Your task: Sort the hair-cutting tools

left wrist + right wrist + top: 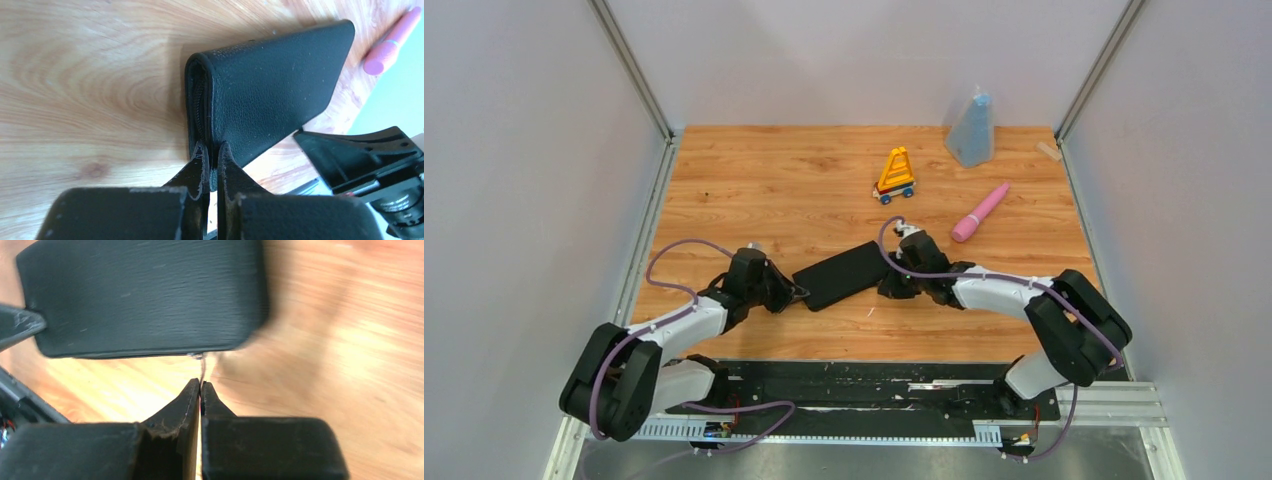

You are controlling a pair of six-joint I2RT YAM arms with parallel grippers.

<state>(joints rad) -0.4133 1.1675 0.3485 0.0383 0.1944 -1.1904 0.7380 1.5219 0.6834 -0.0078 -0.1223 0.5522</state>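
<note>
Being counted: one black case (841,275), one pink wand (980,212), one wheeled toy (895,177), one blue container (972,130), one left claw (799,293), one right claw (884,285).

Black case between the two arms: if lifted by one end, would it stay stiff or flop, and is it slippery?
The black case probably holds its shape fairly well: it lies flat with straight edges. Its grained, leather-like skin likely grips well; the left gripper pinches only its edge.
</note>
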